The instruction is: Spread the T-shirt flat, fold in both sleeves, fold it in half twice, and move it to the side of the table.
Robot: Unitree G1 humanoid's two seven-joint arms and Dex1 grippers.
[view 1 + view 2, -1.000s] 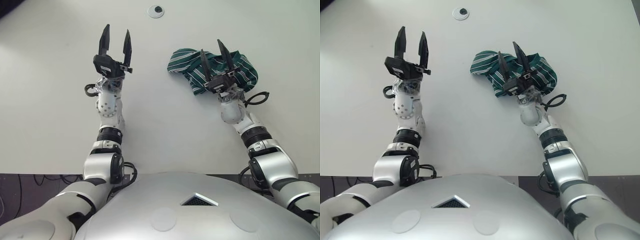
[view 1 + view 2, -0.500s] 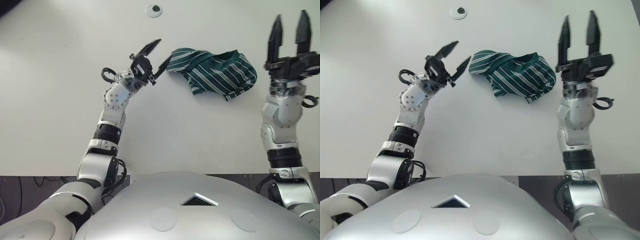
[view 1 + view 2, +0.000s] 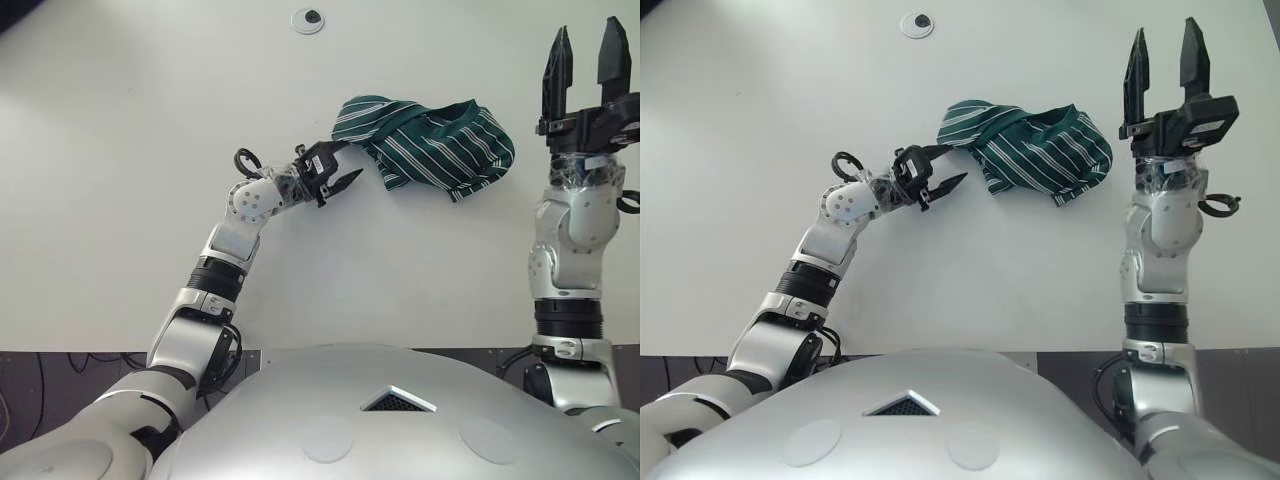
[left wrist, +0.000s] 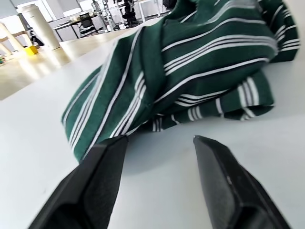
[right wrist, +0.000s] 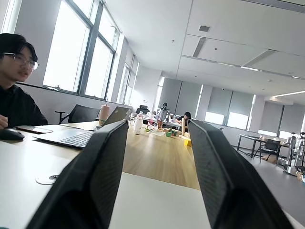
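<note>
The crumpled T-shirt [image 3: 430, 145] hides its sleeves inside its own folds, the left wrist view's edge cuts off its far part, and the small round disc [image 3: 310, 20] is too small to identify.

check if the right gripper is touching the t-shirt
Apart. The left eye view shows a strip of bare table between the open, empty right gripper and the T-shirt.

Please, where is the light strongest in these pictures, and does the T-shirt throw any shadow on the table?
Right wrist view: the windows are by far the brightest part, and the right gripper shows dark in front. Left wrist view: the T-shirt throws a soft shadow on the table under its edge. Left eye view: the table is evenly lit, without glare.
</note>
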